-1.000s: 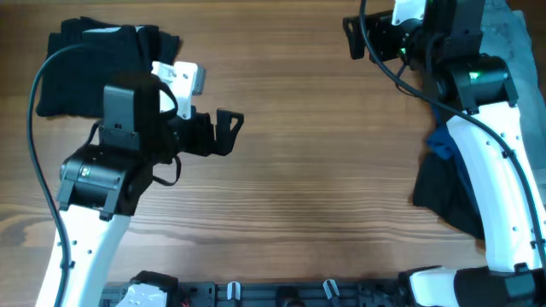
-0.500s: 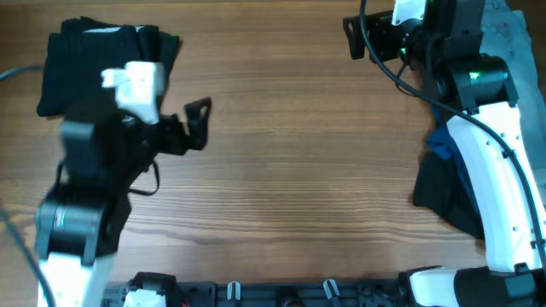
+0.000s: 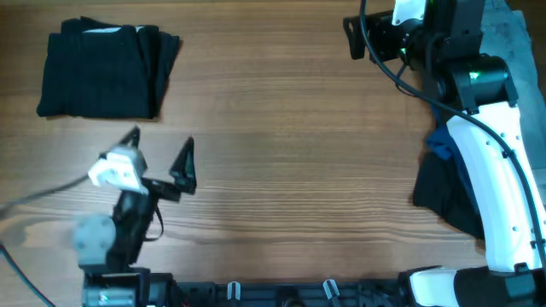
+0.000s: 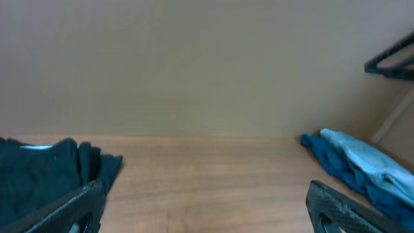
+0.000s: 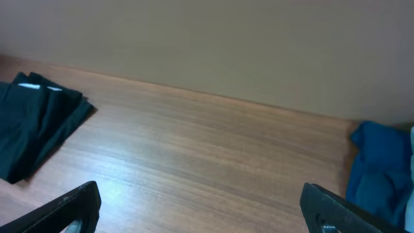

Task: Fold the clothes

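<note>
A folded black garment [image 3: 107, 72] lies at the table's back left; it also shows in the left wrist view [image 4: 39, 169] and the right wrist view [image 5: 35, 120]. My left gripper [image 3: 160, 153] is open and empty, high above the table at the middle left, apart from the garment. In its wrist view [image 4: 207, 217] only bare wood lies between the fingers. My right gripper [image 3: 351, 36] is open and empty at the back right, over bare wood [image 5: 204, 213]. A pile of unfolded clothes, blue cloth [image 3: 442, 143] and dark cloth [image 3: 439, 192], lies at the right edge, partly hidden by the right arm.
A grey garment [image 3: 514, 34] lies at the far back right corner behind the right arm. The blue cloth also shows in the left wrist view [image 4: 359, 162] and in the right wrist view [image 5: 381, 168]. A rail with clips [image 3: 281, 292] runs along the front edge.
My left arm has pulled back from beside the folded black garment toward the front edge of the table, gripper still open. The right arm has not moved.
</note>
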Motion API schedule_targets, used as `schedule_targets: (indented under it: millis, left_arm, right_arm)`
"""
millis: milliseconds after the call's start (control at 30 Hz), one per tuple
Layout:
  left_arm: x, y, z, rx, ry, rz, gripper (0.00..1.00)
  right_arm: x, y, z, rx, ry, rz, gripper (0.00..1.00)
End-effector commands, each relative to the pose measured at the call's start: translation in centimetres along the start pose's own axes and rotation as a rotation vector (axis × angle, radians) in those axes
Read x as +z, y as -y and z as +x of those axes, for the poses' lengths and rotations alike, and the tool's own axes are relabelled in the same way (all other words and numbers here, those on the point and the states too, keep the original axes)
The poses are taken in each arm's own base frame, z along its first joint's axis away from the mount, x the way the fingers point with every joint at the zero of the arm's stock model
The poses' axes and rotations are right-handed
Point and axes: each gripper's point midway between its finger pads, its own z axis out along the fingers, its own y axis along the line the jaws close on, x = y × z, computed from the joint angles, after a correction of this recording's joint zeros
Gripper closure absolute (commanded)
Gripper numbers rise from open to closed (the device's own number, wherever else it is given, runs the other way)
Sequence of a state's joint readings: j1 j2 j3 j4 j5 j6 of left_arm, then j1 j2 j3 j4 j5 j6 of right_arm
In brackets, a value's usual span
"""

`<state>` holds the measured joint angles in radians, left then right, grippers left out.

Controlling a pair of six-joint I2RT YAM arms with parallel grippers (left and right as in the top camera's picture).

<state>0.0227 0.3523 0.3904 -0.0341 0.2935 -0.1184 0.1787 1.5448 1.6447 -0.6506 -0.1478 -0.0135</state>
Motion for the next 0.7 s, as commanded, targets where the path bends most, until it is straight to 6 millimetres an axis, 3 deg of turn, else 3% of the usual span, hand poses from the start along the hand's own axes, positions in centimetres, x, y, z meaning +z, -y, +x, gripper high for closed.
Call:
schedule_targets:
  millis: [0,400,667]
  left_arm:
    - [-0.9,-0.2,3.1,0.003,0.015,0.014,0.00]
    - [-1.5,-2.2,7.9,-0.021,0.022,-0.043,0.00]
    - [-1.6,-3.8,9.9,-0.031,0.001,-0.111,0.00]
  right_arm:
    - [0.2,0.5,0.1,-0.010,-0.003,0.018,0.00]
    - [0.2,0.5,0.1,-0.009,-0.003,0.018,0.00]
    - [0.2,0.5,0.1,-0.010,-0.003,0.018,0.00]
